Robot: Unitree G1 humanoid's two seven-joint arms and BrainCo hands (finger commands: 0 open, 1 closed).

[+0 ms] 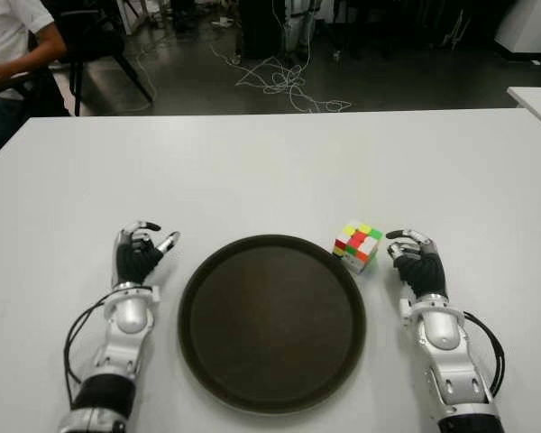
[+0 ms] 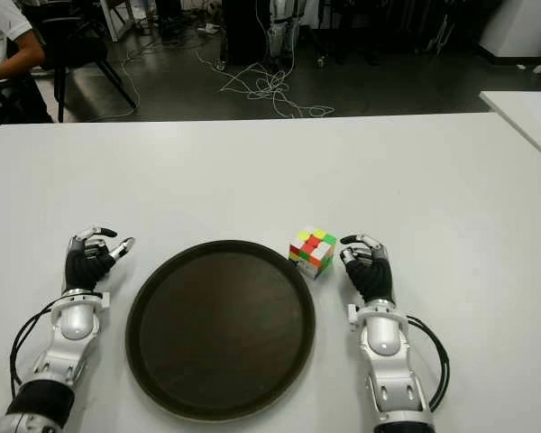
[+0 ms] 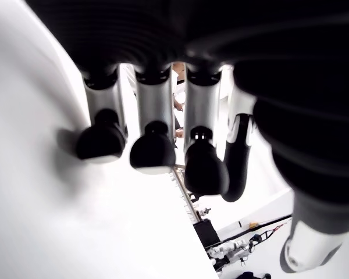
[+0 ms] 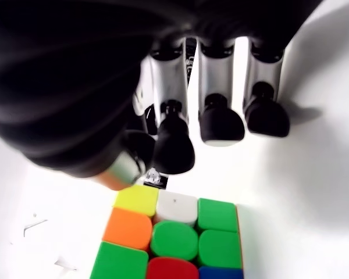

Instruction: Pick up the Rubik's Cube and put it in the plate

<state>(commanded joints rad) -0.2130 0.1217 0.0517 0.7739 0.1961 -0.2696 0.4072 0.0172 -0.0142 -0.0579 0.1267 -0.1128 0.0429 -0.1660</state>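
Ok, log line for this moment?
cube on table, right of plate | right hand open beside cube | left hand idle, left of plate

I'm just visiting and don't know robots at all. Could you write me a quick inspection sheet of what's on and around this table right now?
Surface: white table, bare apart from the items below.
Job's things: Rubik's Cube sits on the table just off the far right rim of the round dark plate; the plate holds nothing.
Clutter: nothing seen.
Hands: right hand beside the cube on its right, fingers loosely curled, holding nothing; left hand left of the plate, also holding nothing.
Cables: black cables loop beside both forearms; loose cables tangled on the floor beyond the table.
Surroundings: a person seated at far left; a second white table at far right.
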